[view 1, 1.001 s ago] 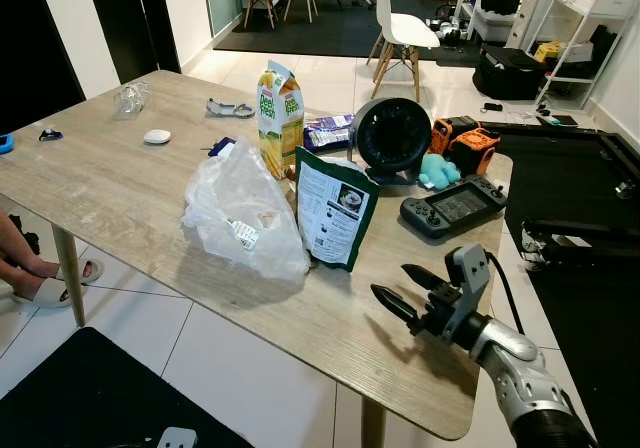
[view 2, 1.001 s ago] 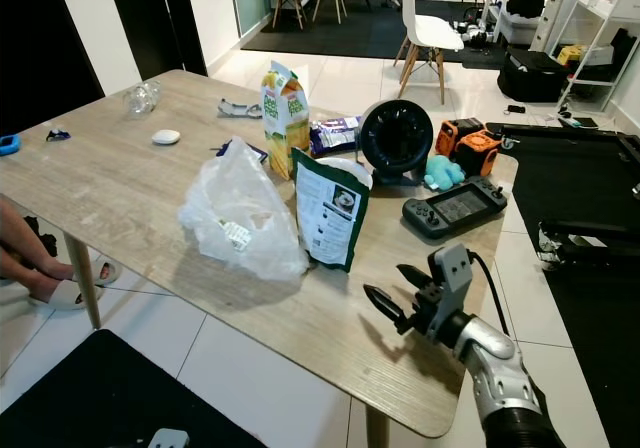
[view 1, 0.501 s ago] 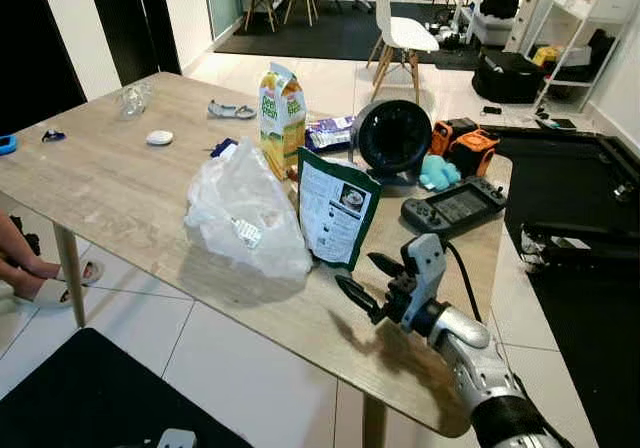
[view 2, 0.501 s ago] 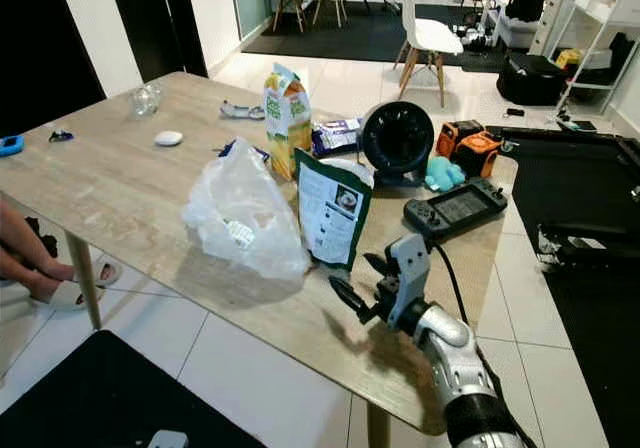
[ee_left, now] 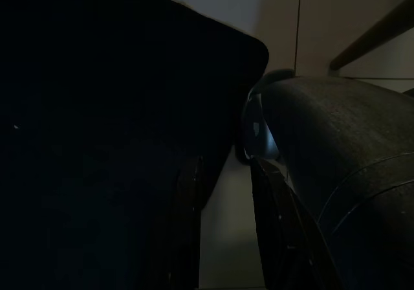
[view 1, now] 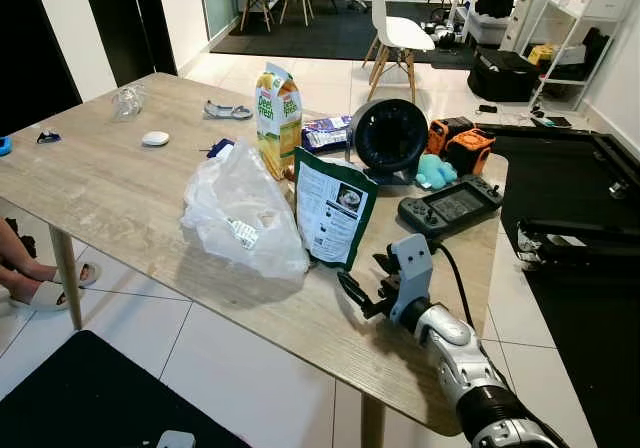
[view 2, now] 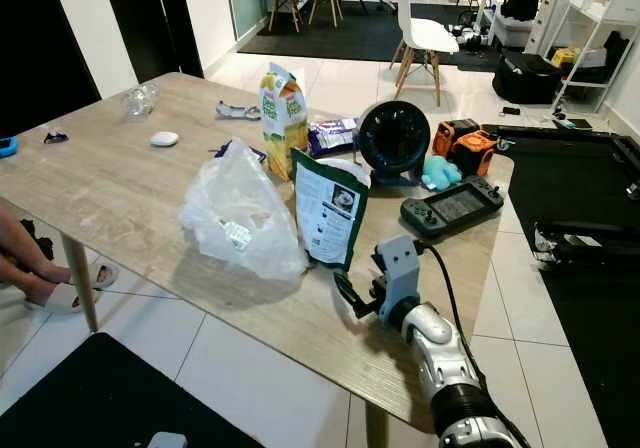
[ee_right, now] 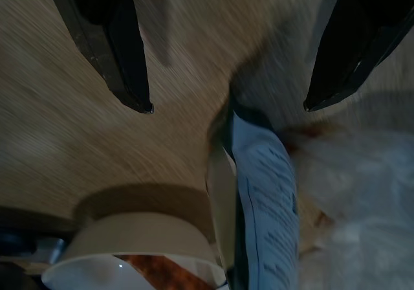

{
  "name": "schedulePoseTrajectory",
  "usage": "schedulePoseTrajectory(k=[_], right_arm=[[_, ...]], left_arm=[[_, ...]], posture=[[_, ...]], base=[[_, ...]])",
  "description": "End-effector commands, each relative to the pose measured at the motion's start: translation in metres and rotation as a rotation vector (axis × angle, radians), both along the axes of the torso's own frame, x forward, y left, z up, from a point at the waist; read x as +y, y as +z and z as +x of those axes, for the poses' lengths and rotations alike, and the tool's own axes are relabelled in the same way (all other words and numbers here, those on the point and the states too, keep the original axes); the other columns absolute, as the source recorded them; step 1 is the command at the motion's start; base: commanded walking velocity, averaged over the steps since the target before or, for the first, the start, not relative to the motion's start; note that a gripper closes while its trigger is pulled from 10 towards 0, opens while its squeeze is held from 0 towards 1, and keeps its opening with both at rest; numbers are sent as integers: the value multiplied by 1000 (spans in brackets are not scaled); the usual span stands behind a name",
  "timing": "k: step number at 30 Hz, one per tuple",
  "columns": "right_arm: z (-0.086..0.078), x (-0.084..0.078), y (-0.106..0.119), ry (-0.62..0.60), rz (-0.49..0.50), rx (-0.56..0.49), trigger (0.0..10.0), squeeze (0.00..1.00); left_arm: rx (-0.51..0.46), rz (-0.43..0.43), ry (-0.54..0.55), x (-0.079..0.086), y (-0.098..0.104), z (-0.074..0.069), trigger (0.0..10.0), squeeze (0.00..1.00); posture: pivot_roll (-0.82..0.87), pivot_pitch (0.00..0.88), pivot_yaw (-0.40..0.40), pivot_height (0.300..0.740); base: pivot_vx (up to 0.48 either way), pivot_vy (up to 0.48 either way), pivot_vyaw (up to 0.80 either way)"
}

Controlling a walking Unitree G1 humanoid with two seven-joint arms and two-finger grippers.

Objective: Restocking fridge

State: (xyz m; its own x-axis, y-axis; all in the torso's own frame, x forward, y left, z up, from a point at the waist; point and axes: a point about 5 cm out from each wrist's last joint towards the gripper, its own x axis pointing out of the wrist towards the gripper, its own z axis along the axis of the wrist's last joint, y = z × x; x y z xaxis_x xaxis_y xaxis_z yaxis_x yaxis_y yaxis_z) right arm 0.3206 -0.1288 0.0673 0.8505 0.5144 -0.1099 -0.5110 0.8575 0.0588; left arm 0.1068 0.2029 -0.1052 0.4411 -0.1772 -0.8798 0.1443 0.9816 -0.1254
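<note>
Wooden table (view 1: 120,198): right gripper (view 1: 368,280) hovers spread wide just beside upright green pouch (view 1: 334,208); left gripper (ee_left: 226,225), dim, apparently narrow.

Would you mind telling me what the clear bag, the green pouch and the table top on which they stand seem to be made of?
The clear bag looks like thin plastic film: translucent, crinkled, with glossy highlights. The green pouch seems to be printed plastic or foil laminate, stiff enough to stand upright, though the exact kind is unclear. The table top shows pale wood grain with a matt finish; it may be laminate or veneer rather than solid wood.
</note>
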Motion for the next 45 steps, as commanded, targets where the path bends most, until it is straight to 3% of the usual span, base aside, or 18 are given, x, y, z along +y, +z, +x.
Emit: schedulePoseTrajectory(k=[1,18,34,37,40,42,45], right_arm=[[1,4,0,-2,18,-3,10000,0],[18,42,21,-8,64,-79,10000,0],[20,53,25,-14,74,-92,10000,0],[22,54,28,-19,94,-96,10000,0],[26,56,37,-16,159,-117,10000,0],[30,55,50,-12,254,-148,10000,0],[32,53,55,-15,286,-162,10000,0]], left_arm=[[42,-50,-32,-18,-5,-10,10000,0],[49,-53,-29,-18,-6,-17,10000,0],[78,-66,-39,-20,-10,-39,10000,0],[78,-65,-40,-19,-10,-40,10000,0],[74,-65,-42,-18,-9,-39,10000,0],[68,-64,-44,-18,-9,-37,10000,0],[64,-64,-45,-18,-9,-36,10000,0]], posture=[[81,1,-33,740],[102,36,-44,740],[117,116,-58,740],[119,120,-58,740],[121,130,-59,740],[123,128,-59,740],[123,126,-60,740]], base=[[0,0,0],[0,0,0],[0,0,0],[0,0,0],[0,0,0],[0,0,0],[0,0,0]])
